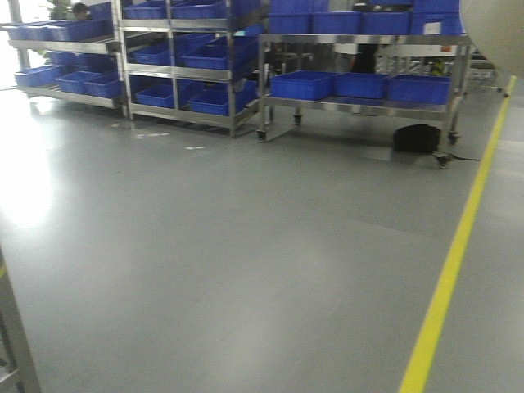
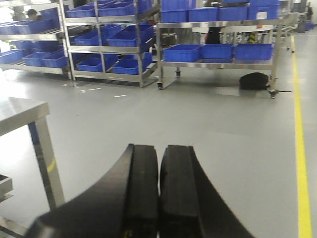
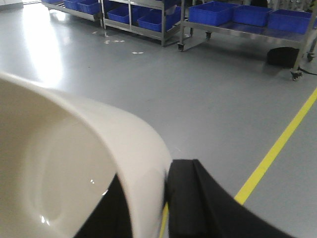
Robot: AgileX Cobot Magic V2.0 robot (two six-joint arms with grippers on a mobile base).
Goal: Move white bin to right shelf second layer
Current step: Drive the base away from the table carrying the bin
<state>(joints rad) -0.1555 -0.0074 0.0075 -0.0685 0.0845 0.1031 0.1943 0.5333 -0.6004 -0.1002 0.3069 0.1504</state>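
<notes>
The white bin (image 3: 74, 163) fills the lower left of the right wrist view, a glossy cream tub held up off the floor. My right gripper (image 3: 148, 183) is shut on its wall, one black finger inside and one finger (image 3: 188, 198) outside. A cream edge of the white bin (image 1: 494, 24) also shows at the top right corner of the front view. Over bare floor, my left gripper (image 2: 159, 148) is shut with nothing between its pads. The right shelf second layer is in view.
Steel racks (image 1: 188, 57) and a wheeled cart (image 1: 360, 102) loaded with blue crates (image 1: 303, 84) line the far wall. A black bag (image 1: 416, 137) lies under the cart. A yellow floor line (image 1: 450, 270) runs along the right. A steel table (image 2: 20, 111) stands at my left.
</notes>
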